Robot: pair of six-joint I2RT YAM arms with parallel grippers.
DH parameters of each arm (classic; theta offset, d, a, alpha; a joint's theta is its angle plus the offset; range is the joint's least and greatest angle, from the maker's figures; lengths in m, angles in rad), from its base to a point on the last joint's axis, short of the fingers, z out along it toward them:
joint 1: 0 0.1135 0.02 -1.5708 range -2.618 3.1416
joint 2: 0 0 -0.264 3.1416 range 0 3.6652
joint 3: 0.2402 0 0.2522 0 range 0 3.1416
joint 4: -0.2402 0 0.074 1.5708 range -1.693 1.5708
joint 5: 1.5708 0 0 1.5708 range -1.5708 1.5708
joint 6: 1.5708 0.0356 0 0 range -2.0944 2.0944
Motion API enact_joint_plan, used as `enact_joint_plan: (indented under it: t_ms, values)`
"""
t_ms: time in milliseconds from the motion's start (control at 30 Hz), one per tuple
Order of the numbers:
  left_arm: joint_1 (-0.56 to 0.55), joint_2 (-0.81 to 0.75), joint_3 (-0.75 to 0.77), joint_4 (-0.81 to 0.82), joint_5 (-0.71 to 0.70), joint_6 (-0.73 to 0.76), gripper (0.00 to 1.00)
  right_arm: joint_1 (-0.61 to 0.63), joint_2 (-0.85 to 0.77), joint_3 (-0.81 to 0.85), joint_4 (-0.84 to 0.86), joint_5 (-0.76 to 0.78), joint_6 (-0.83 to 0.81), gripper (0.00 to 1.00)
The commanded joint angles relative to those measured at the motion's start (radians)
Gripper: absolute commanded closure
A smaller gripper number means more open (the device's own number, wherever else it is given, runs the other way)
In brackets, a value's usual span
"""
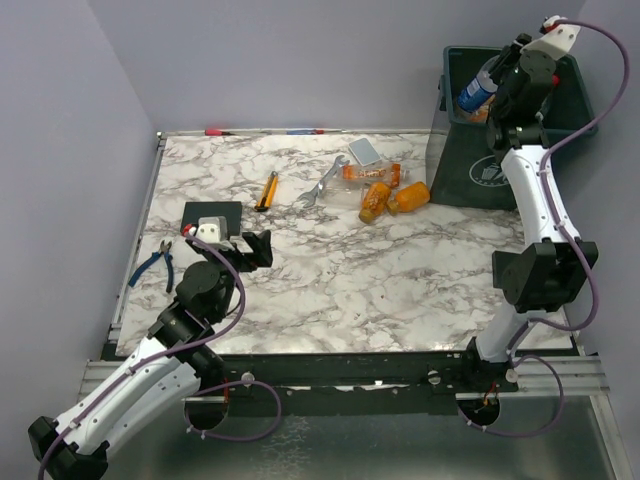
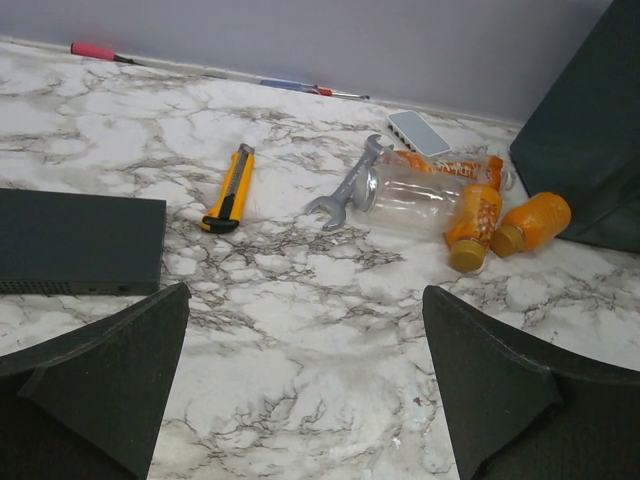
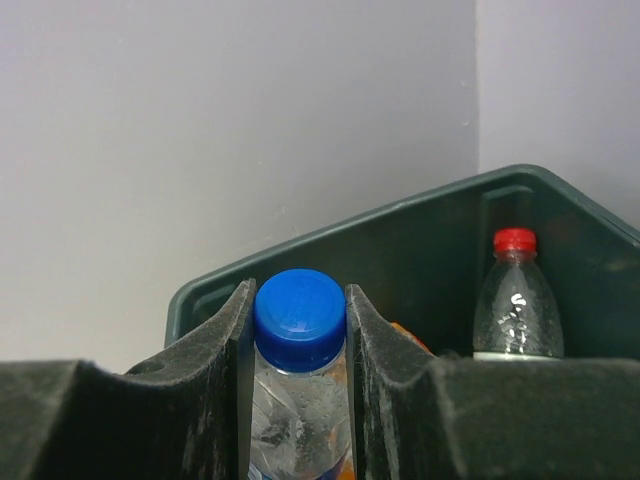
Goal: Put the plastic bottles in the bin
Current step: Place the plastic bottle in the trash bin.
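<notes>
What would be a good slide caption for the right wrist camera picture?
Right gripper shut on a blue-capped bottle over the green bin, where a red-capped bottle already stands.

Top camera looks down from behind, sharing the wrench (image 2: 345,185) ahead of left wrist, bin (image 3: 420,250) close before right.

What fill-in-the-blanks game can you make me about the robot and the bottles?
1. The right gripper is shut on a bottle with a ____ cap.
2. Inside the bin there is a clear bottle whose cap is ____.
3. The left gripper holds nothing; its jaws are ____.

Missing words: blue; red; open.
</notes>
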Motion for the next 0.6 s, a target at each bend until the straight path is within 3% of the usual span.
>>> enact_joint_plan:
  t_ms: [0,67,233,433,567]
  values:
    - [0.002,0.007,0.017,-0.007,0.016,0.004,0.01,-0.005,-0.093,-0.207,0.074,0.063,-0.077,1.0]
    - [0.002,0.01,0.017,-0.007,0.021,0.001,0.01,-0.008,-0.136,-0.26,0.221,0.088,-0.089,1.0]
    - [0.004,0.029,0.024,-0.007,0.031,-0.001,0.01,-0.031,-0.131,-0.111,0.282,0.126,-0.03,1.0]
    - [0.011,0.002,0.018,-0.007,0.032,-0.002,0.01,-0.127,-0.073,-0.01,0.255,0.142,0.162,1.0]
    - [0.01,-0.014,0.011,-0.031,0.028,-0.005,0.01,-0.175,0.002,0.046,0.18,0.124,0.142,1.0]
